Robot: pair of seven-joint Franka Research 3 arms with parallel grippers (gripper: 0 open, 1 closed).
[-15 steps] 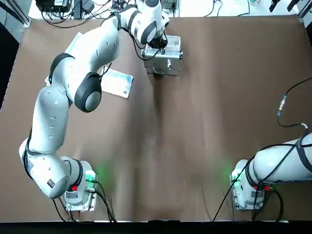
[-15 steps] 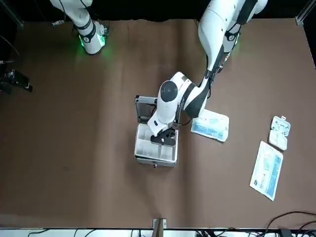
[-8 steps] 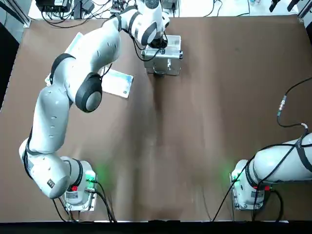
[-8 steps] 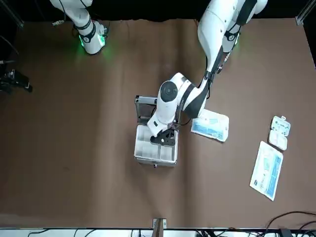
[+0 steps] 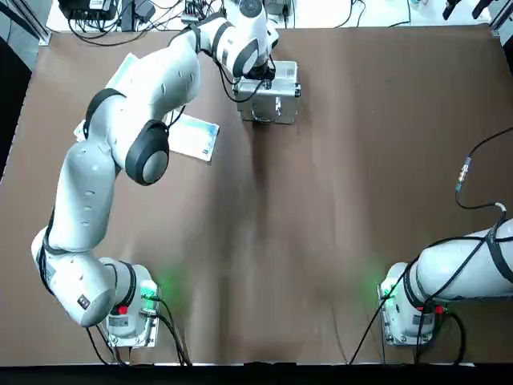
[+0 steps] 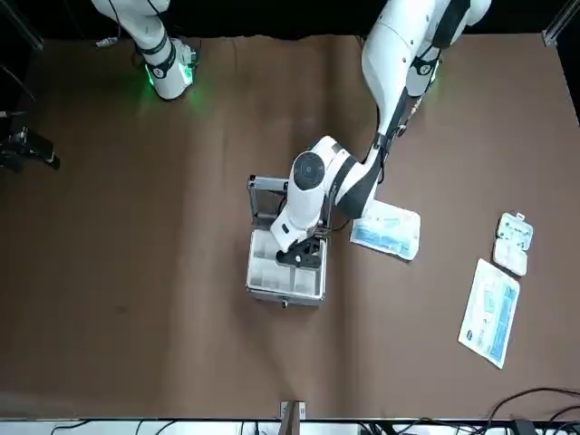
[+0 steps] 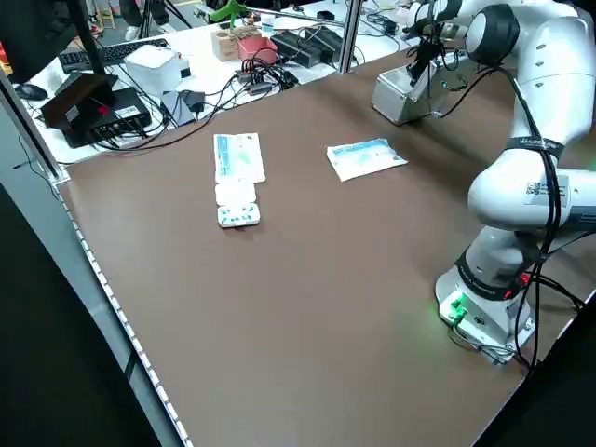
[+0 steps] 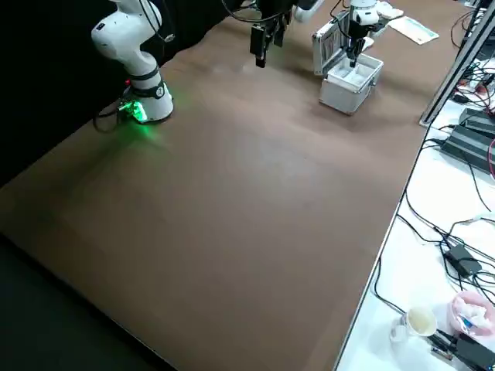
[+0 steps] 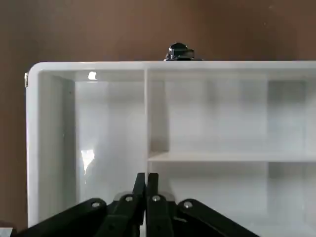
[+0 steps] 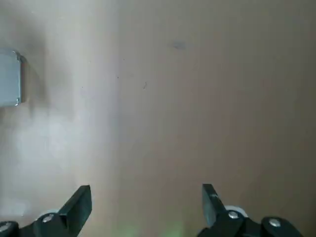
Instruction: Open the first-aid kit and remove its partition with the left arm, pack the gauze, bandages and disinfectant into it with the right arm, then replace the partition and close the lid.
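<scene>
The metal first-aid kit (image 5: pixel 270 90) stands open at the table's far middle, its lid (image 6: pixel 268 194) upright. Inside lies the white partition (image 9: pixel 98 123) with several compartments. My left gripper (image 9: pixel 145 195) reaches down into the kit (image 6: pixel 285 288), fingers shut on one of the partition's thin divider walls. My right gripper (image 10: pixel 145 197) hangs open over bare table, far from the kit, and holds nothing. A pale-blue-and-white flat pack (image 6: pixel 387 230) lies beside the kit. A longer flat pack (image 6: pixel 489 313) and a small white packet (image 6: pixel 512 243) lie farther out on my left. I cannot make out the disinfectant.
The right arm's base (image 5: pixel 409 313) sits at the near right, with a loose black cable and plug (image 5: pixel 463 172) dangling above the table. Cables, boxes and desk clutter (image 7: pixel 186 74) line the bench beyond the table's far edge.
The left wrist has shifted very slightly over the kit. The kit, the packs and the right arm have not moved.
</scene>
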